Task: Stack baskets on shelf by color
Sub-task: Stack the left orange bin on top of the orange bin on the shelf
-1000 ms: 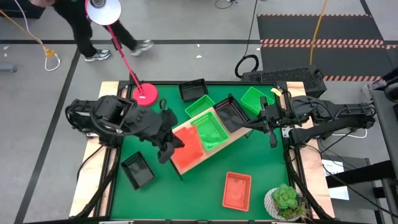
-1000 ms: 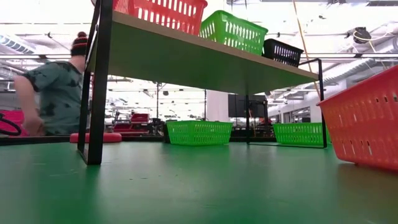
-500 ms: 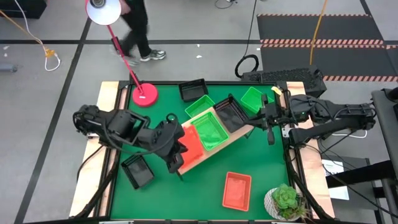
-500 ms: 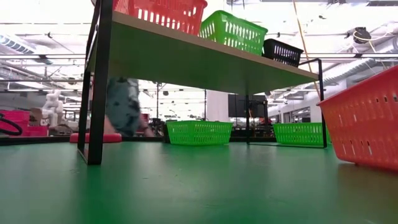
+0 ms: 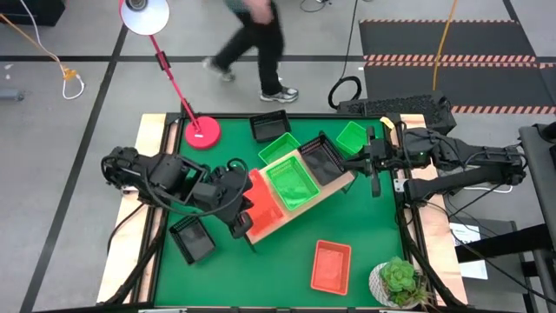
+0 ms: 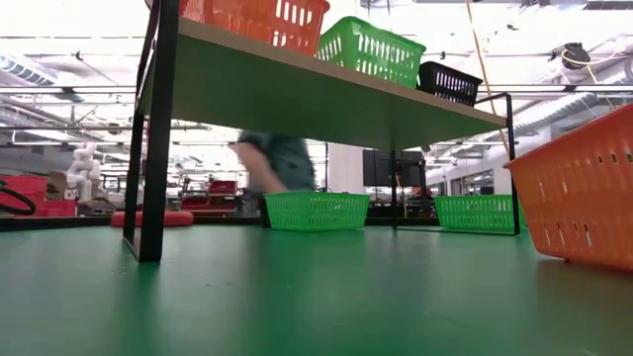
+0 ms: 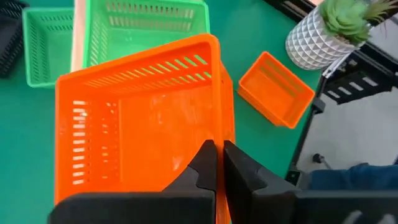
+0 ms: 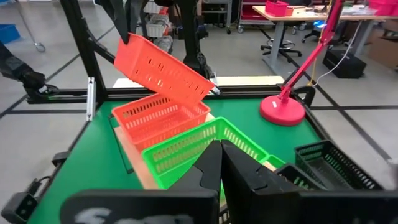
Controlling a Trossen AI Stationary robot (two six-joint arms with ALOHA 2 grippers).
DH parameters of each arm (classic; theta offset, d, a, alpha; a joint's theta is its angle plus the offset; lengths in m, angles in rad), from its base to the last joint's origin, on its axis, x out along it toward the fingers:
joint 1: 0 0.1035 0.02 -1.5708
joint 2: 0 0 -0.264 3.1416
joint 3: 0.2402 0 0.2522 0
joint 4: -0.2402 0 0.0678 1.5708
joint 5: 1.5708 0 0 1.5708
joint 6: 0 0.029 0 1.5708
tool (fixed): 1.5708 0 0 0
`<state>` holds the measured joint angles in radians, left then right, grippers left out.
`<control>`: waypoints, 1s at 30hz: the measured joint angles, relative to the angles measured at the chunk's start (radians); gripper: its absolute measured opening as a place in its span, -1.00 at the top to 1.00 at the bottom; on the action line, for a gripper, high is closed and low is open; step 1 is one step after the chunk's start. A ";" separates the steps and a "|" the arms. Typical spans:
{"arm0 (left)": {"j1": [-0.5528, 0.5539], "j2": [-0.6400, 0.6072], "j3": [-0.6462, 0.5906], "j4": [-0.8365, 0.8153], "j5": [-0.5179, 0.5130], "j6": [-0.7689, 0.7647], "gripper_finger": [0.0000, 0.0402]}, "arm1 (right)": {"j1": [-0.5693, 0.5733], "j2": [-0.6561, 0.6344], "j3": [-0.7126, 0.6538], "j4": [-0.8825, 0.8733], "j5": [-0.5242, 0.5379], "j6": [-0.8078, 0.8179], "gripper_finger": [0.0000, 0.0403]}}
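Right wrist view alone shows the left gripper (image 7: 217, 163) clamping a tilted orange basket (image 8: 163, 68) above another.

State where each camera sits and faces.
High: above the table, straight down; both arms, left tool and right tool, show.
Low: at table height, looking under the shelf into the room; no arm.
Left wrist: on left arm, facing the held orange basket; its shut tool shows.
Right wrist: on right arm, facing the left arm; its shut tool shows.
Shared: both wrist views show that basket.
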<state>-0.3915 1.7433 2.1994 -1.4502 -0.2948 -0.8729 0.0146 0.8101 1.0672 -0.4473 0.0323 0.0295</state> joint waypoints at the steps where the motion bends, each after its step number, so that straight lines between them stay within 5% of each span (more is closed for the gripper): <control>1: 0.001 0.005 0.000 -0.004 -0.004 0.006 0.95 | -0.003 0.000 0.000 0.000 0.000 -0.007 0.99; 26: -0.003 0.143 -0.001 -0.040 0.021 0.045 0.84 | -0.022 0.000 0.000 0.000 -0.004 -0.015 0.99; 30: -0.002 0.151 -0.001 -0.040 0.032 0.033 0.70 | -0.022 0.000 0.000 0.000 -0.007 -0.015 0.99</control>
<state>-0.3931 1.8942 2.1983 -1.4905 -0.2626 -0.8400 -0.0074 0.8097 1.0676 -0.4469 0.0254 0.0143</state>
